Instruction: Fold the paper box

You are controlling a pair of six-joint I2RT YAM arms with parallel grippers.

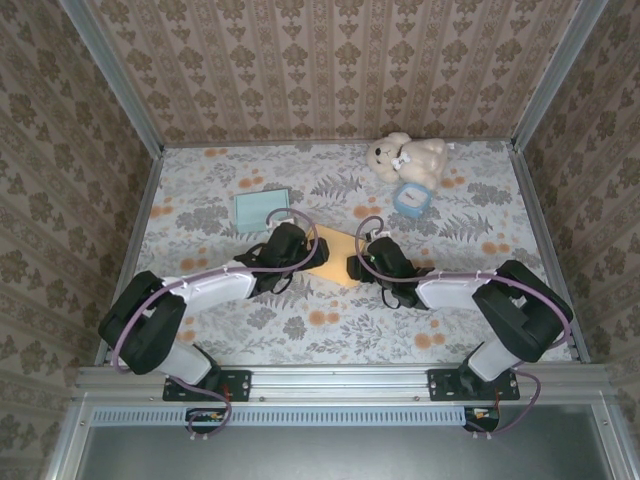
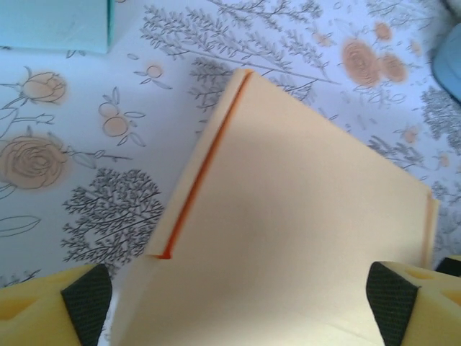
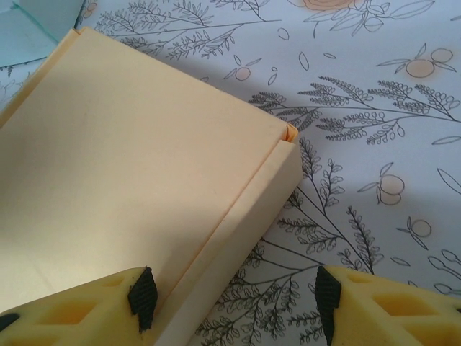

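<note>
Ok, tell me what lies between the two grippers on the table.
The flat pale-orange paper box lies between the left gripper and the right gripper, as the top view shows.

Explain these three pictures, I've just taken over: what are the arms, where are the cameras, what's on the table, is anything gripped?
Two robot arms stand bolted at the near edge of the table. The top picture looks down on both; the other two come from cameras on their wrists, yellow fingers at the bottom. Between the arms lies a pale orange paper box; farther back, a teal flat piece, a teddy bear and a small blue container. The left gripper and right gripper both hang open over the box's edges, so nothing is gripped.
</note>
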